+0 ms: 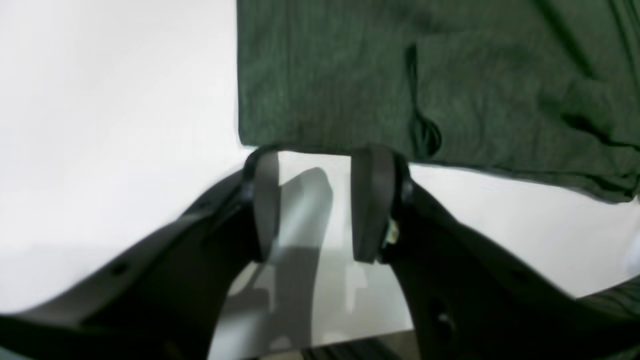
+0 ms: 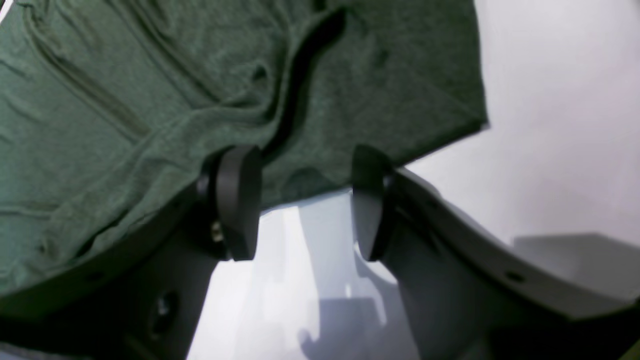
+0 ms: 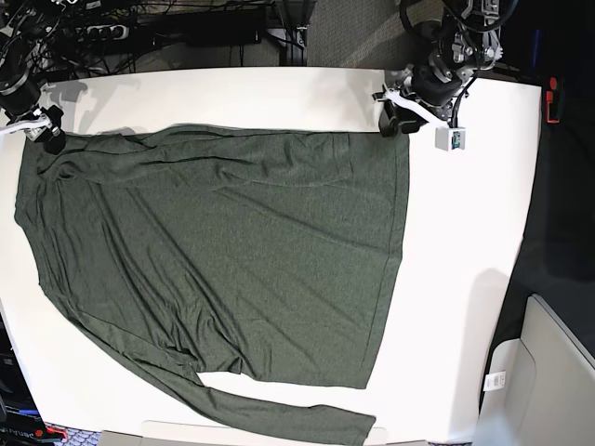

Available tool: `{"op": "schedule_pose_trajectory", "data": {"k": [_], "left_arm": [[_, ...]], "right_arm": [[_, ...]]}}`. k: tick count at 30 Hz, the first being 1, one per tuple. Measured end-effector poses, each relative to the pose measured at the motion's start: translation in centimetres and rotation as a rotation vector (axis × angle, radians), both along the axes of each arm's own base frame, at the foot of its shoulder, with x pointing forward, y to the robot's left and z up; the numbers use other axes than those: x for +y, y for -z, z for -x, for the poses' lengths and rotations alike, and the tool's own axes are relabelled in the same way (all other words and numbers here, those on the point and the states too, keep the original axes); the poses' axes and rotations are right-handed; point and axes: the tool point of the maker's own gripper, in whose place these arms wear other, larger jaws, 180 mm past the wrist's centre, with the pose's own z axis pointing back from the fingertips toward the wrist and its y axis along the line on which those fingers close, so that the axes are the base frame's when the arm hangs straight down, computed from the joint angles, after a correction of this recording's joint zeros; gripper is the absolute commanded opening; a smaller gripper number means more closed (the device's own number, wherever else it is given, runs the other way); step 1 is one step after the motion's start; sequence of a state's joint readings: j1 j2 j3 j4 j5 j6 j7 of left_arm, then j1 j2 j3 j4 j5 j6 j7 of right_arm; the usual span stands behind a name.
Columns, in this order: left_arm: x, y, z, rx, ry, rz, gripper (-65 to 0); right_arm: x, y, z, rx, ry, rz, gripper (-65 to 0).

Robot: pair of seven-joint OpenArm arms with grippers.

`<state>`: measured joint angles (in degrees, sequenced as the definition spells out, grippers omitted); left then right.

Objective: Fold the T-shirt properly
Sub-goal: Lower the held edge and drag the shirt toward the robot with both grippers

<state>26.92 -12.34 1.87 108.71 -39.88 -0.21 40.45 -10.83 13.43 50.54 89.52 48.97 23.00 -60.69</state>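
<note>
The T-shirt, dark olive green with long sleeves, lies spread flat on the white table, one sleeve trailing along the front edge. My left gripper hangs at the shirt's far right corner. In the left wrist view this gripper is open, with bare table between its fingers and the shirt's edge just past the tips. My right gripper is at the far left corner. It is open too, with the wrinkled hem just beyond the tips and nothing held.
Cables and a power strip run behind the table's far edge. A white box stands off the table at the lower right. A small red item sits past the right edge. Bare table lies right of the shirt.
</note>
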Motion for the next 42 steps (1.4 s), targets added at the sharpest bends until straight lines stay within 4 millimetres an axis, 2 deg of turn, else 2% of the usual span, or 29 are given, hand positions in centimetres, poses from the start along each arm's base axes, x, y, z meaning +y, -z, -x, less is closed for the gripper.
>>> {"op": "schedule_pose_trajectory", "data": {"k": [10,15,19,35,38,42], "left_arm": [[-1.4,0.1,0.0,0.004,-0.029,0.051,-40.7],[-2.4,0.9,0.9,0.067,-0.033,0.092,-40.7],[-2.1,1.6,0.2,0.060,-0.094,0.133,-40.7],[-2.3,2.3,-4.2,0.009,-0.114,0.185,-41.1],[-2.3,2.3,-4.7,0.004,-0.116,0.183,-46.1],[-2.2,2.4,-4.7,0.016,-0.137,0.201,-59.3]], "right_arm": [[0.2,0.0,-0.1,-0.007,0.000,-0.008,-37.4],[0.2,0.0,-0.1,-0.007,0.000,-0.008,-37.4],[0.1,0.0,-0.1,-0.006,0.000,-0.007,-37.4],[0.2,0.1,0.3,-0.001,0.001,-0.013,-37.4],[0.4,0.3,1.0,-0.001,0.001,-0.036,-37.4],[0.7,0.7,2.0,0.008,0.002,-0.059,-37.4]]}}
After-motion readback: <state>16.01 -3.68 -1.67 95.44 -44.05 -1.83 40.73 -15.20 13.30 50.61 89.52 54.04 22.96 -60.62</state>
